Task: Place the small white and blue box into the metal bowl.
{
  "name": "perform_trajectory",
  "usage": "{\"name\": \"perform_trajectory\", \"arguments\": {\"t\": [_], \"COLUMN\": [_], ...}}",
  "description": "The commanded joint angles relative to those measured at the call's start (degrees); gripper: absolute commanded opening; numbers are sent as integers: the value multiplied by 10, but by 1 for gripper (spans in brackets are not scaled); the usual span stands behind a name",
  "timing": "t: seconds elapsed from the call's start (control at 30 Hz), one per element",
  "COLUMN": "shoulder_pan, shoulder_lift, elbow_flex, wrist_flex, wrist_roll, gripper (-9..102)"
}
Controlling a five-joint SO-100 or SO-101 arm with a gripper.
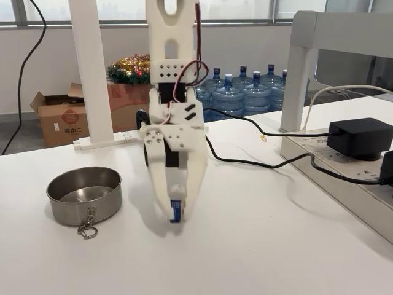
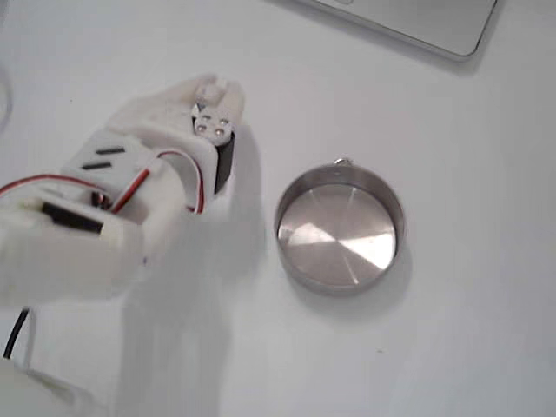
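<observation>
The white table (image 1: 264, 246) carries a round shallow stainless-steel bowl (image 1: 84, 194), empty inside, with a key ring at its rim. Open surface surrounds it. Just right in a fixed view, the white gripper (image 1: 176, 218) points down, clamped on the small white and blue box (image 1: 175, 211).

1. The small white and blue box (image 1: 175, 209) stands upright, blue face outward, pinched just above the tabletop, at 3 o'clock from the bowl.
2. The metal bowl (image 1: 84, 195) (image 2: 340, 228) sits upright and empty, key ring at 6 o'clock in a fixed view.
</observation>
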Motion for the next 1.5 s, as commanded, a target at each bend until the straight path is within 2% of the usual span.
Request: {"name": "perform_trajectory", "arguments": {"t": [0.0, 0.23, 0.6, 0.87, 1.17, 1.33, 1.47], "shoulder_pan": [34, 128, 257, 250, 233, 190, 110], "shoulder_lift": [85, 192, 214, 226, 308, 337, 371], "elbow_flex": [37, 106, 155, 178, 194, 194, 194], "wrist_flex": [-8, -7, -8, -8, 2, -3, 1], "wrist_roll": [5, 0, -1, 6, -6, -129, -253], "gripper": [-4, -4, -3, 10, 9, -8, -6]}}
